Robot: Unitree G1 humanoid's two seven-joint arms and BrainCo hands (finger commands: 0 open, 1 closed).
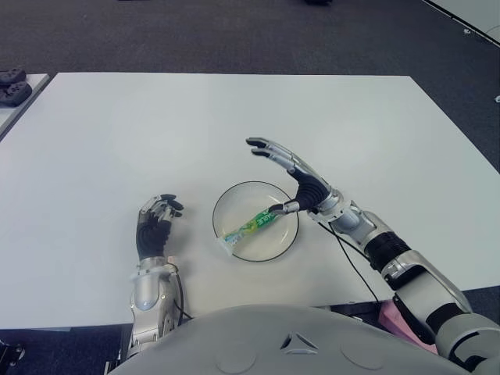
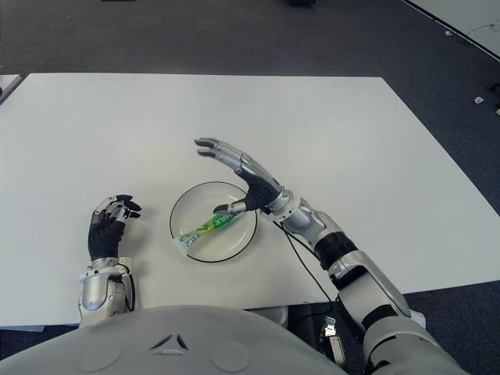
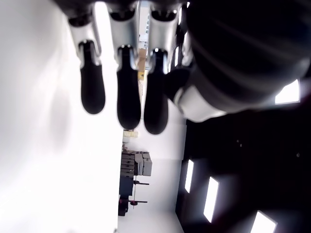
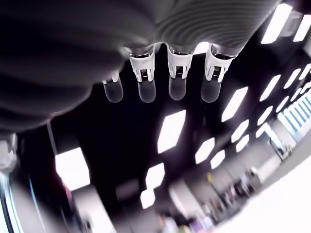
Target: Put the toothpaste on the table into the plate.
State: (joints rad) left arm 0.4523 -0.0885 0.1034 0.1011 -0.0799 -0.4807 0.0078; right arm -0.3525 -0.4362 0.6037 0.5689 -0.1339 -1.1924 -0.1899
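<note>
A green and white toothpaste tube (image 1: 250,227) lies flat inside the clear round plate (image 1: 227,204) near the table's front edge. My right hand (image 1: 283,173) hovers over the plate's right side with its fingers spread and nothing in them; its thumb tip is close to the tube's right end. The right wrist view shows straight fingers (image 4: 177,81) with nothing between them. My left hand (image 1: 157,219) shows left of the plate, fingers loosely curled and holding nothing.
The white table (image 1: 156,133) stretches far to the back and both sides. Dark objects (image 1: 12,84) sit on a neighbouring surface at the far left. Dark carpet floor (image 1: 234,35) lies beyond the table.
</note>
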